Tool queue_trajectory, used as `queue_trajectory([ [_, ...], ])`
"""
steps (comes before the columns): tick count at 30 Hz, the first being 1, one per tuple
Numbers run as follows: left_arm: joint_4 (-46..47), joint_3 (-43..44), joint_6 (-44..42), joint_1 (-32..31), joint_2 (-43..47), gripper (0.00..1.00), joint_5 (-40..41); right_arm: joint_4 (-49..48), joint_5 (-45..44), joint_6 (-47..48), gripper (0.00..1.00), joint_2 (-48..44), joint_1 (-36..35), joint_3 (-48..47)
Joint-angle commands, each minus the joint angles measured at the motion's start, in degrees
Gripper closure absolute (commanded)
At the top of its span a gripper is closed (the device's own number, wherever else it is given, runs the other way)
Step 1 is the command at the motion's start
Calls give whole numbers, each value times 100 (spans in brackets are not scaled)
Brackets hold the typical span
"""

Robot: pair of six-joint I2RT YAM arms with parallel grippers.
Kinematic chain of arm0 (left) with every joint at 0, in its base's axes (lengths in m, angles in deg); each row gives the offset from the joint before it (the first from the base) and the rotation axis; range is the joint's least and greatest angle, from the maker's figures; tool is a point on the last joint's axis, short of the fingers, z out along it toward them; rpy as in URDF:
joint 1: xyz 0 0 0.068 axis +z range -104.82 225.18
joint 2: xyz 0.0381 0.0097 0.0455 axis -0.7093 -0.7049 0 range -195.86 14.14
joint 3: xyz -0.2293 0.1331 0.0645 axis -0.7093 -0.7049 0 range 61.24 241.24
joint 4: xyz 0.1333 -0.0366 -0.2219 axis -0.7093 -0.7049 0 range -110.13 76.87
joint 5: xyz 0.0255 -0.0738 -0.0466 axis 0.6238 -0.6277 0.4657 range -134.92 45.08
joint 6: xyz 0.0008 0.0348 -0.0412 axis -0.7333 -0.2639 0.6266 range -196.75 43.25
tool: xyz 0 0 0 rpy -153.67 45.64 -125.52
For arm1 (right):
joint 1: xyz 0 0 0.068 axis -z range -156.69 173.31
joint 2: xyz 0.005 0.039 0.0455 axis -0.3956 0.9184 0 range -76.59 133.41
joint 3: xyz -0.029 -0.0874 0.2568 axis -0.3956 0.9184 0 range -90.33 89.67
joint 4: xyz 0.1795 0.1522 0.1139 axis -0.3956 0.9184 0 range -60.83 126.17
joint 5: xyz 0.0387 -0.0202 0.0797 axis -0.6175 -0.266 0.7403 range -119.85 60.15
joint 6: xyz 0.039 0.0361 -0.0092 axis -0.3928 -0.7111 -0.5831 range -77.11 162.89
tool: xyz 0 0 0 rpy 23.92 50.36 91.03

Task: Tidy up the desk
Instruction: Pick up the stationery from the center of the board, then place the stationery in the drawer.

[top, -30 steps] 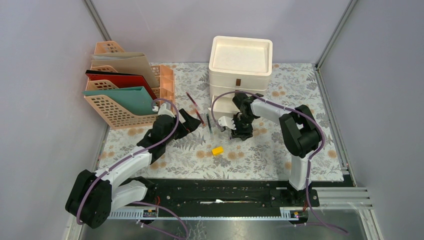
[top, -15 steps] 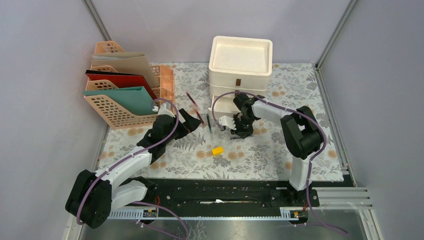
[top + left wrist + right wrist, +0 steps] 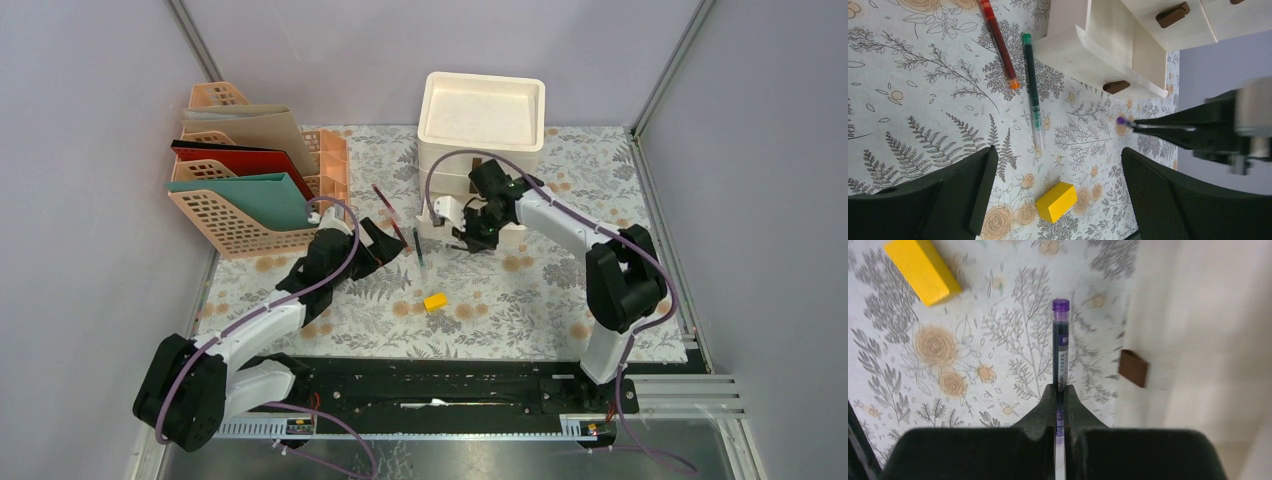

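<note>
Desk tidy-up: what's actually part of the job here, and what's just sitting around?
Job: desk, purple pen (held), red pen, green pen, yellow block, drawer unit.
Just there: file rack, folders, likely already sorted.

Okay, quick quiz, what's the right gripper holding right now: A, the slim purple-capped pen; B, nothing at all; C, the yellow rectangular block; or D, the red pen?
A: in the right wrist view the right gripper is shut on the slim purple-capped pen, while the yellow rectangular block lies apart on the desk.
</note>
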Motion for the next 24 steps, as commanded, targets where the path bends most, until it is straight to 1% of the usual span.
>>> queue_trajectory([
  [1,229,270,62,37,-192,1,-181,49,373,-660,100,-480,-35,-683],
  [5,150,470,16,37,-478,1,-253,-47,89,-879,100,-477,-7,-1207],
  [11,32,910,-85,31,-1014,1,-329,-730,-1065,-1028,100,-99,53,-1519],
  [12,-26,1011,-128,29,-1121,1,-319,-844,-1248,-1043,95,-30,58,-1521],
  [14,-188,1211,-178,12,-1330,2,-287,-1027,-1488,-1094,75,127,68,-1520],
  [17,-278,1447,-194,-27,-1648,3,-293,-1061,-1582,-1204,59,316,113,-1576],
  [18,-298,1503,-186,-51,-1741,4,-299,-1062,-1525,-1294,54,317,140,-1582],
  [20,-325,1632,-189,-118,-1947,5,-312,-996,-1266,-1418,49,218,181,-1562],
  [22,-383,1768,-184,-192,-2100,7,-313,-847,-824,-1543,45,56,229,-1540],
  [24,-467,1897,-193,-251,-2254,11,-283,-562,-173,-1587,40,-150,281,-1494],
])
